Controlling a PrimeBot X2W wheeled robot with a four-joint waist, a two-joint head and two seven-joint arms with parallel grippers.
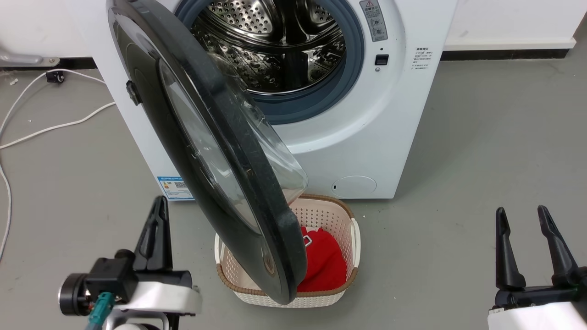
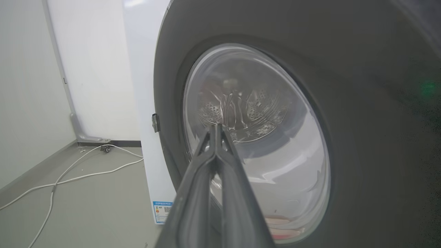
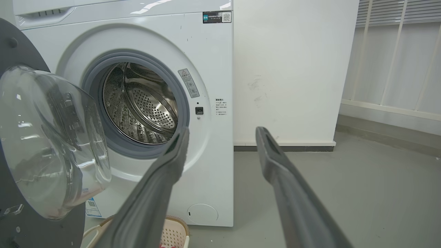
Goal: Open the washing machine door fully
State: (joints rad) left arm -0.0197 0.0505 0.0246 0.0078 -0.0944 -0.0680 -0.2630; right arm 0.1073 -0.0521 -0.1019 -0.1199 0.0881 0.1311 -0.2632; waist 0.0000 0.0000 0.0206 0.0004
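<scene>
The large round glossy black door [image 1: 220, 151] stands half open at the left edge of the big white washing machine [image 1: 367, 137] front. Left gripper [image 1: 160, 204]: jaws pressed together, empty. Right gripper [image 1: 521, 211]: jaws wide apart, empty.

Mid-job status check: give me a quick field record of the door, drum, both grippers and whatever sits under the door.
door: washing machine door partly open, not yet swung fully back
machine: washing machine, steel drum exposed, no laundry visible inside
left: left gripper fingers shut, holding nothing, beside the door's outer face
right: right gripper fingers open, holding nothing, apart from the machine
floor: basket with red cloth in front of the machine, below the door's free edge
cable: white cable on the floor, machine's left
</scene>
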